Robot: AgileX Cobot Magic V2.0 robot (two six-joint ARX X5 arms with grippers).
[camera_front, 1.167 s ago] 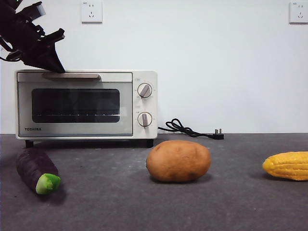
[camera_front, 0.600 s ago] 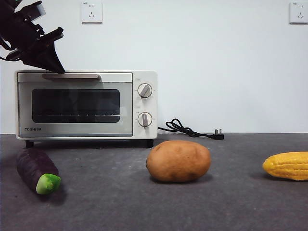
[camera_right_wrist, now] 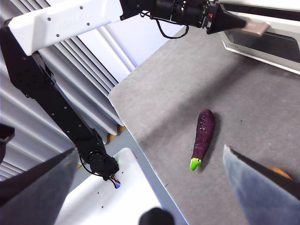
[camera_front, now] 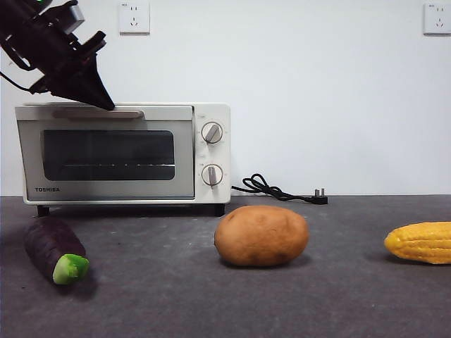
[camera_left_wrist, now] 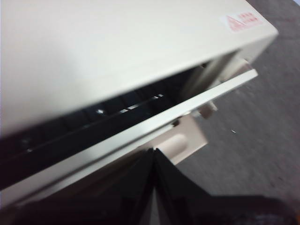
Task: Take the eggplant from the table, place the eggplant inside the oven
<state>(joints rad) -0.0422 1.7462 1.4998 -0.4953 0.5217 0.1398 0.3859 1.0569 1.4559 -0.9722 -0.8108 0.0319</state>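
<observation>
The left wrist view is blurred and close, showing the oven's (camera_left_wrist: 117,51) cream top and a dark gap where the door (camera_front: 106,156) has tipped slightly ajar. The left gripper (camera_front: 106,105) has its jaws pressed together on the door's bar handle (camera_front: 99,113). The eggplant (camera_front: 55,250) lies on the table (camera_front: 282,303) – near left, below and nearer than that gripper. The right gripper (camera_right_wrist: 150,183) hangs wide open, holding nothing – well away. The door reads TOSHIBA.

Brown potato (camera_front: 261,236), centre; yellow corn cob (camera_front: 420,242) well right of potato; black power cord (camera_front: 278,189) behind potato; two wall sockets (camera_front: 134,17) above.
</observation>
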